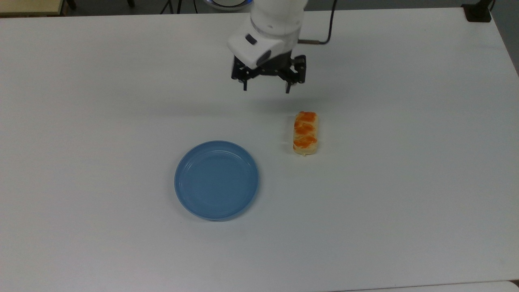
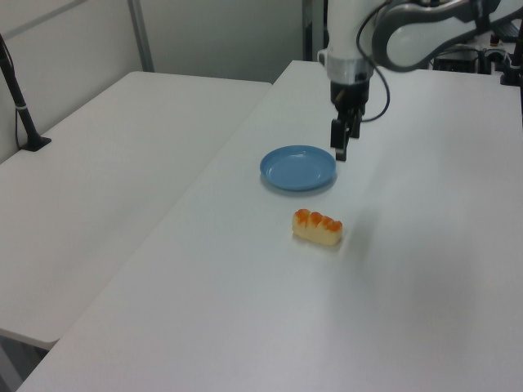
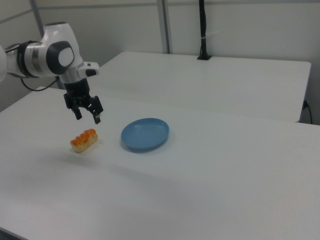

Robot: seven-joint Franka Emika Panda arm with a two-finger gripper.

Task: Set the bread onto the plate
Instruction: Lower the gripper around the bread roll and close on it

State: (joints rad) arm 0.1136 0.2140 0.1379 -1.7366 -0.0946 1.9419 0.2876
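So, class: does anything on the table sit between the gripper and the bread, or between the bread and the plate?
Nothing visible does. The open gripper hangs above bare table near the bread, and only bare tabletop separates the bread from the plate.
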